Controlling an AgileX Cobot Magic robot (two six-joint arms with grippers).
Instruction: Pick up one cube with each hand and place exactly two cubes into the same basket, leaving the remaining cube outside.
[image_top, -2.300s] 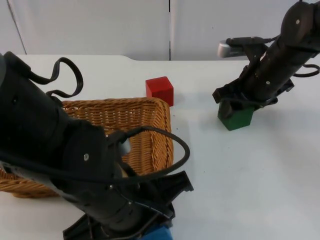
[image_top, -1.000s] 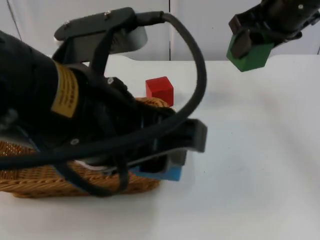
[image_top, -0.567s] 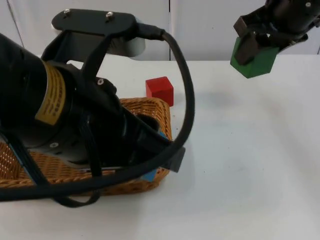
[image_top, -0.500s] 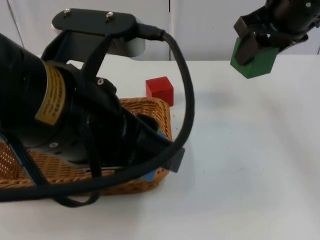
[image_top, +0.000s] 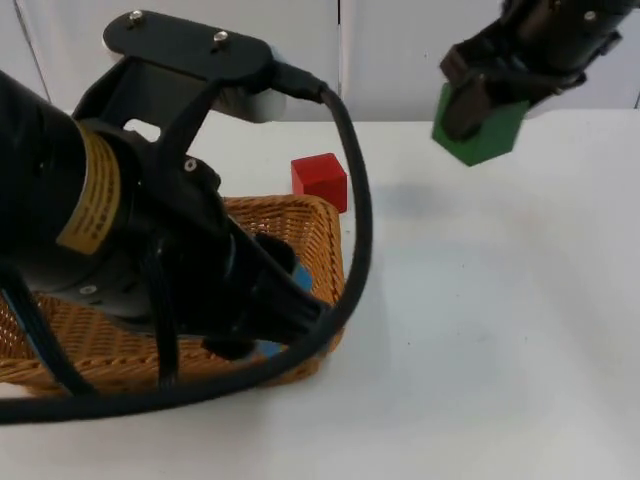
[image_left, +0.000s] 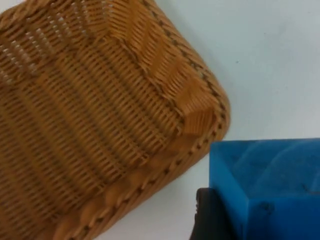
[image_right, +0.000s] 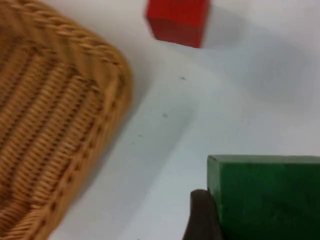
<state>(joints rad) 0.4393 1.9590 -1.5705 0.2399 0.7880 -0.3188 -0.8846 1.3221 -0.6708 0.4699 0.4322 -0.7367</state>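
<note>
Wicker basket (image_top: 318, 232) sits at table's left. Left gripper (image_top: 282, 322) over its near-right corner, clamped on blue cube (image_left: 270, 185). Right gripper (image_top: 478, 108) raised far right w/ green cube (image_top: 480, 132) pinched — red cube (image_top: 319, 181) on table just beyond basket.

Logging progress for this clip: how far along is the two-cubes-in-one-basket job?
Done: both pickups. The left hand holds the blue cube by the wicker basket rim; the right hand holds the green cube high above the table. Left: both drops, the basket shows no cube inside. The red cube sits outside, as needed.
</note>
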